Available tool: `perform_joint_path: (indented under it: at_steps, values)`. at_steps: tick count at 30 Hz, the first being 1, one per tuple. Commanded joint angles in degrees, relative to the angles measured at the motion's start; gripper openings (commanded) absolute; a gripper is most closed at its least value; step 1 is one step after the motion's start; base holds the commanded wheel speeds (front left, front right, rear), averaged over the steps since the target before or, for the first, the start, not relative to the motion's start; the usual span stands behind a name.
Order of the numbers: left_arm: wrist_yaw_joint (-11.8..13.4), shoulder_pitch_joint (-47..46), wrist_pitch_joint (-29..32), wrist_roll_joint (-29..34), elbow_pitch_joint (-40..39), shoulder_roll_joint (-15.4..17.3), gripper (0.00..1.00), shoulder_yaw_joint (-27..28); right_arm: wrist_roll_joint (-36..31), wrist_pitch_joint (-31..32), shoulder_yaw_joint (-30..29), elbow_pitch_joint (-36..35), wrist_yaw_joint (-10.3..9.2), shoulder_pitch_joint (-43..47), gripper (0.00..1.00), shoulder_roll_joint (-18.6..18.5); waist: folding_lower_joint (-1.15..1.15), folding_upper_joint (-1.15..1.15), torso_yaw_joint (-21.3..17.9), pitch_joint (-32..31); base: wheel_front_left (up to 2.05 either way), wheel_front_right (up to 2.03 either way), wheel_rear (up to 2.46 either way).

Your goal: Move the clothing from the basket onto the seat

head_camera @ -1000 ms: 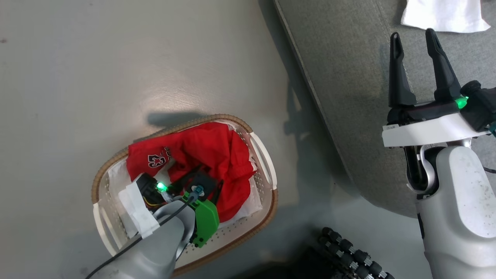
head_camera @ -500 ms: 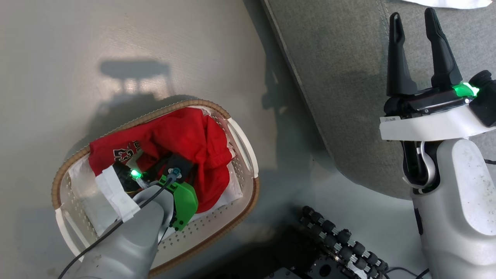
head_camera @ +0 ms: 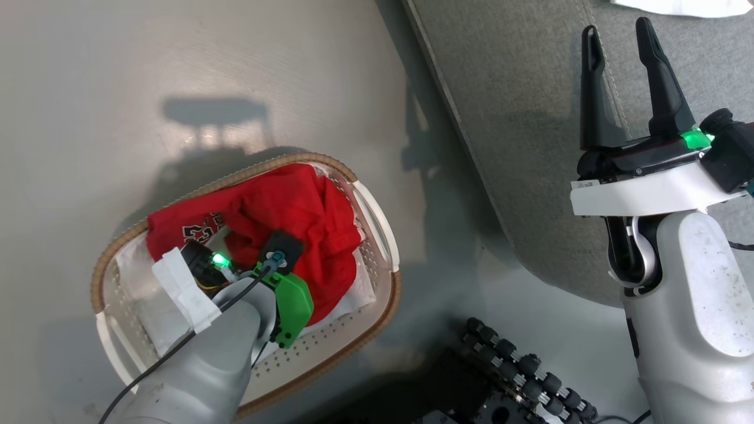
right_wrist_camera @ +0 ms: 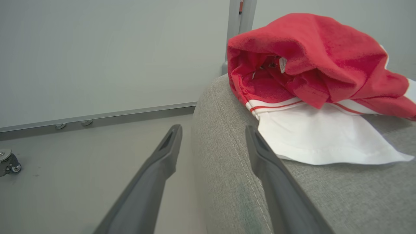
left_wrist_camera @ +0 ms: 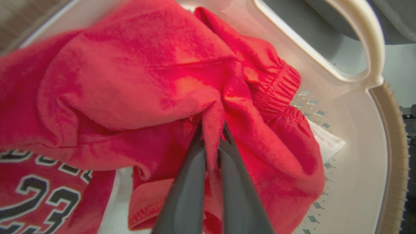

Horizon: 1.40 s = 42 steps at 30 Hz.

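Note:
Red clothing (head_camera: 294,206) lies bunched in the cream basket (head_camera: 386,306) on the floor, over its white lining; a "23" (head_camera: 200,232) shows at the bundle's left. My left gripper (left_wrist_camera: 213,125) is down in the basket, shut on a pinched fold of this red cloth (left_wrist_camera: 136,81). Another red garment with white panels and striped trim (right_wrist_camera: 312,58) rests on the grey seat (right_wrist_camera: 325,195). My right gripper (head_camera: 615,29) hangs open over the seat's (head_camera: 518,118) stitched seam, holding nothing, and its fingers frame the seat's rounded edge in the right wrist view.
The basket stands on pale floor left of the seat's edge. My base's black roller wheel (head_camera: 518,365) sits by the basket's right end. Beyond the seat are a wall, its baseboard, an upright post (right_wrist_camera: 242,16) and a small caster (right_wrist_camera: 8,161).
My left gripper has shut on a fold of the red cloth in the basket. The head camera shifted early on. The right gripper stayed open and barely moved.

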Motion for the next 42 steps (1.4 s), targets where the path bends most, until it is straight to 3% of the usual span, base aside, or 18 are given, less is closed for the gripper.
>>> perform_joint_path:
  at_steps: [1, 12, 26, 36, 42]
  values:
    - [-0.32, 0.52, -0.43, -0.39, -1.0, -0.01, 0.0, -0.16, -0.6, -0.01, -0.03, 0.44, -0.07, -0.01, 1.0, -0.13, 0.0, 0.0, 1.69, -2.03, 0.0, 0.0, 0.0]
    - [-1.03, 8.11, -0.37, -1.83, -18.24, 2.8, 0.0, 3.17, -5.48, -0.01, -1.24, 3.38, -0.08, 3.02, 1.0, -0.17, 0.0, 0.0, 8.01, -13.3, 0.0, 0.0, 0.0]
    - [0.12, 18.51, -0.38, 1.14, -40.1, 10.45, 0.0, 9.34, -10.01, -0.01, -1.87, 8.02, -0.08, 10.18, 1.0, -0.18, 0.0, 0.0, 13.56, -31.43, 0.0, 0.0, 0.0]
    - [-0.68, 13.77, 1.52, 2.38, -48.42, 16.96, 0.0, 10.53, -9.84, -0.01, 2.09, 11.59, -0.07, 14.9, 1.0, -0.17, 0.0, 0.0, 14.61, -41.41, 0.0, 0.0, 0.0]
    - [-1.02, 8.67, 4.99, 0.65, -51.24, 19.02, 0.0, 11.6, -9.75, -0.01, 4.84, 12.77, -0.07, 15.74, 1.0, -0.17, 0.0, 0.0, 14.98, -44.69, 0.0, 0.0, 0.0]
